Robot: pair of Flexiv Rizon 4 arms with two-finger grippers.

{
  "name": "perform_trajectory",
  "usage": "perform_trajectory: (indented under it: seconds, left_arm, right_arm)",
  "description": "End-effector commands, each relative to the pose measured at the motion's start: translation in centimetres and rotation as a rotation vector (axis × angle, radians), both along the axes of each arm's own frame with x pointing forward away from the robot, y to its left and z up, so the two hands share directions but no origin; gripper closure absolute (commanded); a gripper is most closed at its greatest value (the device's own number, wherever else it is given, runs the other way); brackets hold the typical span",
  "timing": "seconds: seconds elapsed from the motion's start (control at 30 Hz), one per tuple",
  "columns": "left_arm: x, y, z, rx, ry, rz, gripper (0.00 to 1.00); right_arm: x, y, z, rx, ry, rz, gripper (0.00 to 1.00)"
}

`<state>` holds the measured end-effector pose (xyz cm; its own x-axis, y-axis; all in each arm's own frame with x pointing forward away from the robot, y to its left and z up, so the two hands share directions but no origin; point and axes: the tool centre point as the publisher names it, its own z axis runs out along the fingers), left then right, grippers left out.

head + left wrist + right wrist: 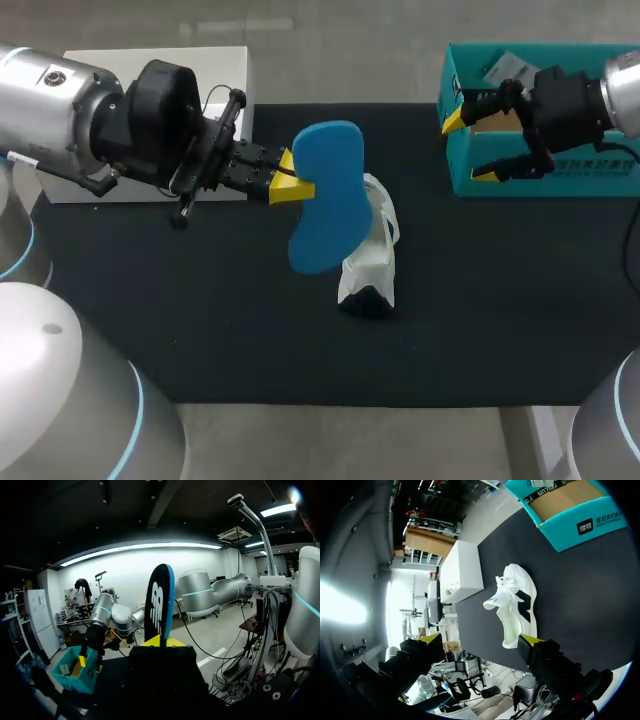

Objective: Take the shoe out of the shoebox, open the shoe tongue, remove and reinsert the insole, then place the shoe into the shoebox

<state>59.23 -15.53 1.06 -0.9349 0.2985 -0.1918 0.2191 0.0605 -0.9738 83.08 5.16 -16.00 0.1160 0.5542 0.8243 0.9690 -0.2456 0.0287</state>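
Note:
My left gripper is shut on the edge of a blue insole and holds it in the air above the black mat. In the left wrist view the insole stands upright between the yellow tips, its black underside facing the camera. The white shoe lies on the mat just beyond and under the insole; the right wrist view shows the shoe with its tongue pulled open. My right gripper hangs open and empty over the near-left corner of the teal shoebox, its fingertips spread wide.
A white box stands at the back left, behind my left arm. The black mat covers the table's middle. The teal shoebox lies open at the back right, with a paper tag inside, and appears as the shoebox in the left wrist view too.

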Motion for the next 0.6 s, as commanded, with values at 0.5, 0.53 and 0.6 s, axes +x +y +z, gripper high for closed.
perform_trajectory:
  seconds: [0.5, 0.53, 0.6]
  left_arm:
    - [3.7, -1.4, -0.1, 0.046, -0.607, -0.144, 1.00]
    - [4.0, -1.3, -1.1, 0.009, -0.727, -0.184, 1.00]
    - [4.9, -1.2, -2.8, -0.073, -0.914, -0.211, 1.00]
  right_arm:
    - [-1.5, 0.5, 2.9, 0.208, 0.018, -0.044, 0.00]
    - [-1.6, 0.5, 3.2, 0.229, 0.012, -0.036, 0.00]
    - [-1.7, 0.7, 3.9, 0.262, 0.005, -0.021, 0.00]
